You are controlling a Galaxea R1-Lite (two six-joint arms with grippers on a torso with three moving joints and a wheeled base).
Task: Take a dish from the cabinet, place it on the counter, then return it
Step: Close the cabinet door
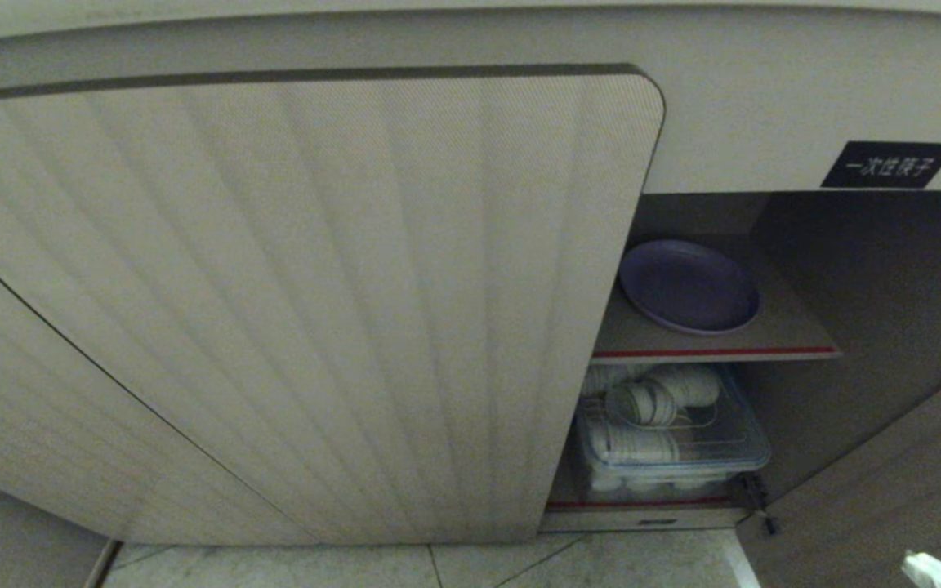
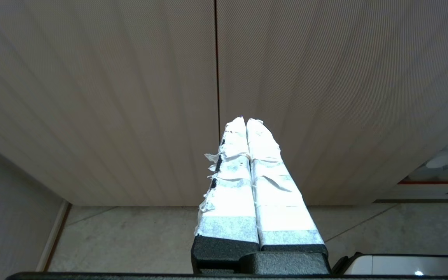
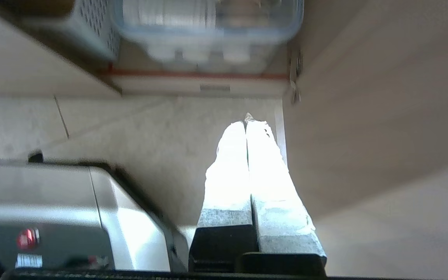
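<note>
The lavender dish [image 1: 689, 286] lies flat on the cabinet's upper shelf [image 1: 789, 336], which has a red front edge. The cabinet's [image 1: 315, 310] right-hand compartment stands open. My right gripper [image 3: 246, 122] is shut and empty, low over the floor in front of the bottom shelf and well below the dish; its white-taped tip [image 1: 940, 570] shows at the corner of the head view. My left gripper [image 2: 246, 120] is shut and empty, parked facing the closed ribbed doors [image 2: 130, 97]. The counter's top is out of view.
A clear plastic box [image 1: 671, 445] of white bowls sits on the bottom shelf [image 3: 204, 83]. The opened door [image 3: 364, 116] stands right beside my right gripper. A black label [image 1: 889, 164] hangs above the opening. My own base [image 3: 72, 217] is near the tiled floor [image 3: 161, 132].
</note>
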